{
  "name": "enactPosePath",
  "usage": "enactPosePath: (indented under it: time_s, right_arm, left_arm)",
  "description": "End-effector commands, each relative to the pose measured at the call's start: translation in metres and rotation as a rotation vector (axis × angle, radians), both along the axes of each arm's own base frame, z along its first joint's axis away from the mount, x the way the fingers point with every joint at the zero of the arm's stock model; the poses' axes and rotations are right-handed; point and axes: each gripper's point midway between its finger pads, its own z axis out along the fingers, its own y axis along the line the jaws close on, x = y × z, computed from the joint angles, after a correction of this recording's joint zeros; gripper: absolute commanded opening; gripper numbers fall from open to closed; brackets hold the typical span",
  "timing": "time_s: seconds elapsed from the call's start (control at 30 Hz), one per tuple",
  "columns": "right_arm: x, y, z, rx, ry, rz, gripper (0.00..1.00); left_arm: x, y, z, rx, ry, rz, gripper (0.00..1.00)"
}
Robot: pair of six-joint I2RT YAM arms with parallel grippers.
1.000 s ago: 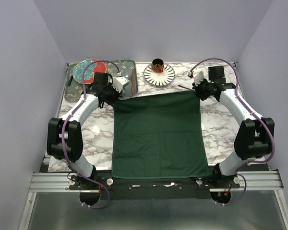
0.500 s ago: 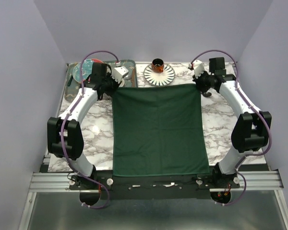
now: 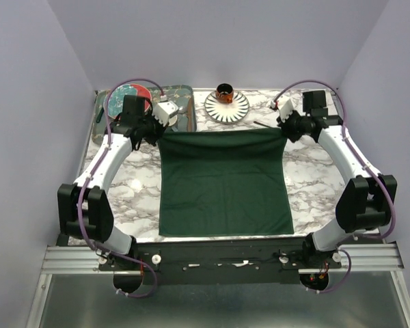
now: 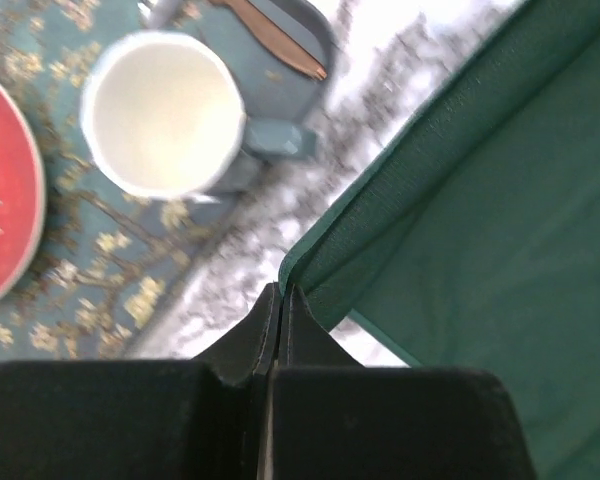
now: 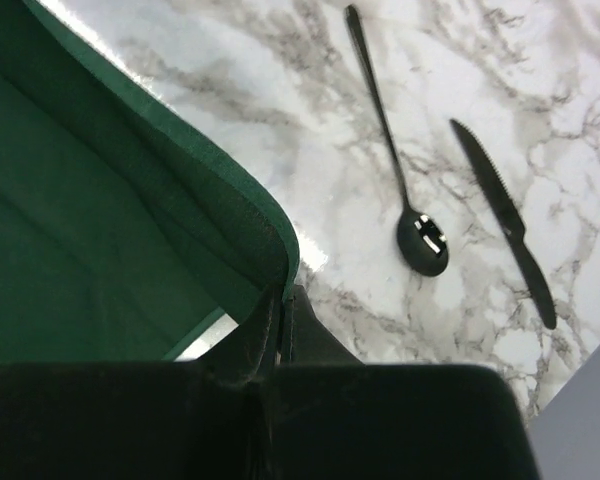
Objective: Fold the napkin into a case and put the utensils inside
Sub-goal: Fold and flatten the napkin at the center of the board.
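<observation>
Napkin (image 3: 224,184) has shifted since a second ago: its near hem, then draped off the worktop (image 3: 140,191) front, now lies on the marble. Its far hem hangs taut just on the near side of the striped plate (image 3: 226,106), likely lifted so you can fold it over. Left tool (image 4: 282,298), left of the plate, is clenched on one far corner. Right tool (image 5: 283,298), right of the plate, pinches the other. Black knife (image 5: 505,235) waits further right, untouched.
</observation>
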Motion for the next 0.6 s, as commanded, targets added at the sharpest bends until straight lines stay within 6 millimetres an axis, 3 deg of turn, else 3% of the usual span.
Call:
enactPosePath:
  time_s: [0.0,0.03,0.1,0.33,0.57]
  right_arm:
    - [-0.044,0.001,-0.013,-0.007,0.054,0.091,0.01]
    - [-0.054,0.001,-0.024,-0.007,0.081,0.097,0.01]
    - [-0.066,0.002,-0.024,-0.002,0.079,0.114,0.01]
    - [-0.113,0.002,-0.055,-0.019,0.150,0.185,0.01]
    - [-0.151,0.002,-0.086,-0.046,0.210,0.270,0.01]
  left_arm:
    - [-0.053,-0.004,-0.004,-0.016,0.046,-0.082,0.00]
    - [-0.065,-0.002,-0.017,-0.006,0.081,-0.088,0.00]
    - [-0.079,0.000,-0.019,0.003,0.080,-0.102,0.00]
    - [-0.139,0.004,-0.066,0.076,0.176,-0.203,0.00]
    - [-0.179,-0.013,-0.096,0.145,0.201,-0.361,0.00]
